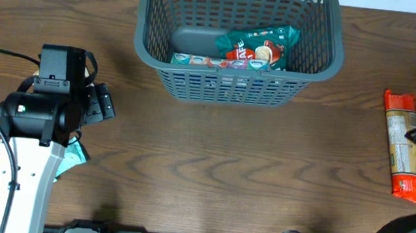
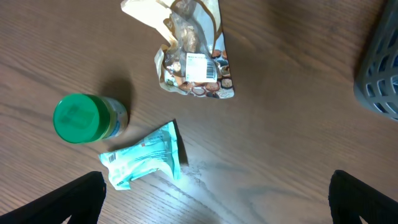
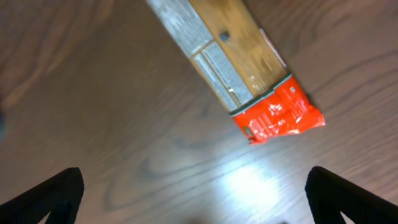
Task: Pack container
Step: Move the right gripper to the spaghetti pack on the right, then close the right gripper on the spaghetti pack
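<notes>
Dark wood-grain tabletop point(image 1: 211, 169) fills every view. At its far middle stands the container point(image 1: 233, 88), a grey slotted basket. It already holds a green-and-red snack packet point(image 1: 263, 44) and a row of small items point(image 1: 213, 61), too small to name, against its near wall. It looks like stiff, light plastic that could slide if bumped. Its thick rim would be the place to take hold, though packing likely needs no lifting of it.

The left gripper point(image 2: 217, 208) hangs released and empty, fingers spread wide above a teal sachet point(image 2: 146, 157). A green-lidded jar point(image 2: 78, 118) stands just beside the sachet and a clear bag of nuts point(image 2: 193, 59) lies farther off. The basket's corner shows at that view's right edge.

The right gripper point(image 3: 202, 208) is likewise spread and empty over the red end of a long pasta packet point(image 3: 230, 62), which lies well right of the basket. That packet is probably light, glossy and slippery, with brittle contents, so a gentle pinch across its narrow width near the middle seems best.
</notes>
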Robot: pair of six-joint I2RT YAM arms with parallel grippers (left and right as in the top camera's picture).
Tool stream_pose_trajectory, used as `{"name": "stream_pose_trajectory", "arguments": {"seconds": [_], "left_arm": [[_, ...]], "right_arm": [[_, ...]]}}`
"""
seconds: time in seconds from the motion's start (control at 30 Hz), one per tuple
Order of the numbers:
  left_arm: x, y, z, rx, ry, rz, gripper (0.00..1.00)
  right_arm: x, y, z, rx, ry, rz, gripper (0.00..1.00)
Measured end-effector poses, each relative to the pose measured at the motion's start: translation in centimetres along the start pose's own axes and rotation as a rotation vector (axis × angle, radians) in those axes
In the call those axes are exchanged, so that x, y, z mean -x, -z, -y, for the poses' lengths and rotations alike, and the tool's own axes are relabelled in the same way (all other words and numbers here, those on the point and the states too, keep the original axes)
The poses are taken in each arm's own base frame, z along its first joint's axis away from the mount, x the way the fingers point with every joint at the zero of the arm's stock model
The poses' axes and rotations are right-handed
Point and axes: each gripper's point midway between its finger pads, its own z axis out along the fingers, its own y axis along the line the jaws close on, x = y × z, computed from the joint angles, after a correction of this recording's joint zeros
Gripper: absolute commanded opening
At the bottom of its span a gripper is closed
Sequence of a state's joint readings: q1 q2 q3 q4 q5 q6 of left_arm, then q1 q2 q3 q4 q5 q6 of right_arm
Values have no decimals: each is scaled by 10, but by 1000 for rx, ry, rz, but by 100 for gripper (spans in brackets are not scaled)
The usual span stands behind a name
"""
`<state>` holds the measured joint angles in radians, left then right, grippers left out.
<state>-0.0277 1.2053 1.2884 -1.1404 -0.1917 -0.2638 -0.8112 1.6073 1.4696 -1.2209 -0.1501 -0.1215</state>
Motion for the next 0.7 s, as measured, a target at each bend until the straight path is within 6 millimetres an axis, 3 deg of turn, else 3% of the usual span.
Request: {"name": "stream_pose_trajectory", "arguments": {"seconds": [0.2, 0.4, 0.6, 0.7], "left_arm": [[0, 0, 0, 0, 0, 0, 99], [0, 0, 0, 0, 0, 0, 98], [0, 0, 0, 0, 0, 0, 99], [0, 0, 0, 0, 0, 0, 98]], "right_arm": [[-14, -44, -3, 39, 57, -24, 99], [-10, -71, -13, 58, 156, -61, 99], [-23, -111, -12, 70, 198, -203, 99], [-24, -121, -13, 38, 236, -267, 99]]}}
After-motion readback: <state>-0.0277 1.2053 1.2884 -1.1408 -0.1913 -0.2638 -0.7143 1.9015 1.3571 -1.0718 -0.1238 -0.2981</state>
